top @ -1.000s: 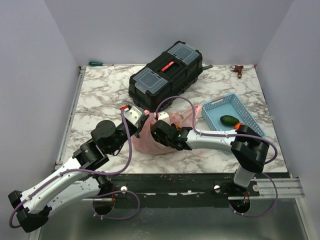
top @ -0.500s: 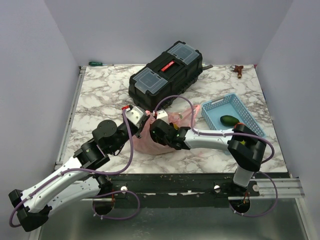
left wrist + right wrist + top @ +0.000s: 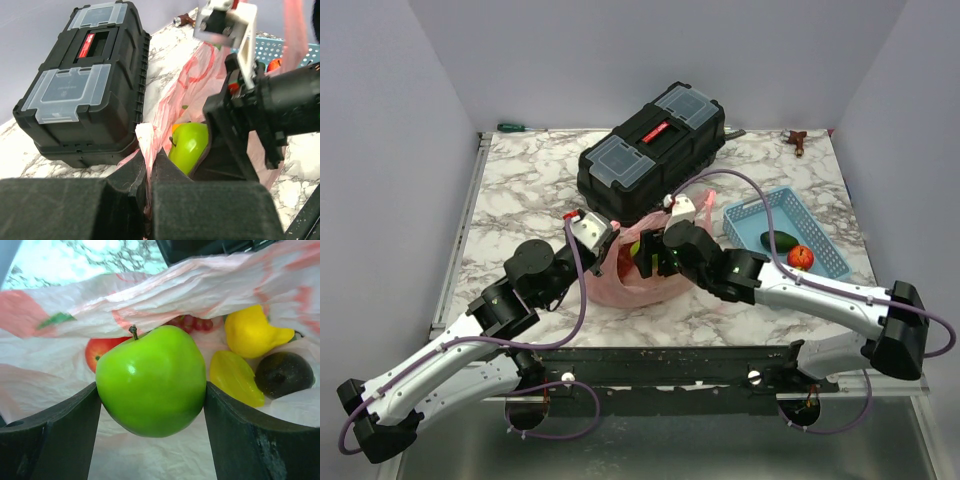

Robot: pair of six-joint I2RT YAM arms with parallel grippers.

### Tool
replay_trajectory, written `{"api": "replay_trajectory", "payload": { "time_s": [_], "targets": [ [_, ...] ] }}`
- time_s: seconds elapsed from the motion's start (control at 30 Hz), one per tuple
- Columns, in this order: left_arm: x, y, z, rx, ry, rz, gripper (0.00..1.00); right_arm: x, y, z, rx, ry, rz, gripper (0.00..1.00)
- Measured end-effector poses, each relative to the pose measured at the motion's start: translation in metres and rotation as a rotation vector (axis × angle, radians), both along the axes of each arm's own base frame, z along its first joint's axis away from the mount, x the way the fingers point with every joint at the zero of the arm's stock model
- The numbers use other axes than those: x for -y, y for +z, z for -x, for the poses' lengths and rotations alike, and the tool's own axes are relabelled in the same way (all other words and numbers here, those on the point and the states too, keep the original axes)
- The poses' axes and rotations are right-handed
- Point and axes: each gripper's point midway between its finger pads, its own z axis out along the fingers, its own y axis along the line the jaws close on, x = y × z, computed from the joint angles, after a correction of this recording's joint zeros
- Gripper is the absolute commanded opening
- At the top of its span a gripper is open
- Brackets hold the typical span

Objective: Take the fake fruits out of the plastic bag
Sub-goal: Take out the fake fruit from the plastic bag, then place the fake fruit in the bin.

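The pink plastic bag (image 3: 620, 285) lies in front of the black toolbox. My left gripper (image 3: 603, 232) is shut on the bag's edge (image 3: 148, 145) and holds it up. My right gripper (image 3: 642, 255) is shut on a green apple (image 3: 150, 380) just inside the bag's mouth; the apple also shows in the left wrist view (image 3: 189, 146). Inside the bag lie a red fruit (image 3: 100, 352), two yellow fruits (image 3: 250, 330) (image 3: 234, 376), a dark round fruit (image 3: 284, 374) and red grapes (image 3: 192, 321). A green fruit (image 3: 779, 240) and a red fruit (image 3: 801, 257) lie in the blue basket.
The black toolbox (image 3: 650, 150) stands behind the bag. The light blue mesh basket (image 3: 756, 213) is at the right. A green-handled screwdriver (image 3: 515, 127) and a small brown tool (image 3: 799, 141) lie at the far edge.
My right gripper has drawn back up inside the bag, with the green apple in it, and the right arm has stretched out to the right. The left gripper has held still.
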Motion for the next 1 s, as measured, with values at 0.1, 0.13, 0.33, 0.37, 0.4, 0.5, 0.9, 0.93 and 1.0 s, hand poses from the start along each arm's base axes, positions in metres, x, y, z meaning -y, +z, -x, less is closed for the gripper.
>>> {"api": "replay_trajectory", "payload": {
  "time_s": [0.1,0.13,0.33,0.37,0.4,0.5,0.9,0.93,1.0],
  "targets": [
    [0.0,0.001,0.0,0.001,0.0,0.001,0.0,0.004,0.013,0.002,0.012,-0.007,-0.037,0.46],
    [0.0,0.0,0.0,0.001,0.001,0.0,0.0,0.006,0.018,0.003,0.015,-0.009,-0.052,0.46],
    [0.0,0.0,0.0,0.001,-0.001,0.0,0.0,0.015,0.049,0.011,0.041,-0.01,-0.148,0.4],
    [0.001,0.0,0.001,0.001,-0.002,0.0,0.0,0.014,0.055,0.012,0.041,-0.005,-0.163,0.4],
    [0.001,0.0,0.001,0.001,-0.004,0.0,0.0,0.013,0.06,0.013,0.042,0.001,-0.178,0.4],
    [0.001,0.0,0.001,0.001,0.0,-0.001,0.0,0.01,0.073,0.018,0.035,0.023,-0.226,0.4],
    [0.001,-0.002,-0.001,-0.002,0.01,-0.011,0.0,0.029,0.18,0.038,0.126,0.064,-0.47,0.39],
    [0.001,-0.002,-0.001,-0.003,0.011,-0.012,0.0,0.034,0.19,0.038,0.142,0.057,-0.48,0.39],
    [0.0,-0.003,-0.001,-0.003,0.012,-0.012,0.0,0.042,0.207,0.038,0.171,0.043,-0.492,0.39]
  ]
}}
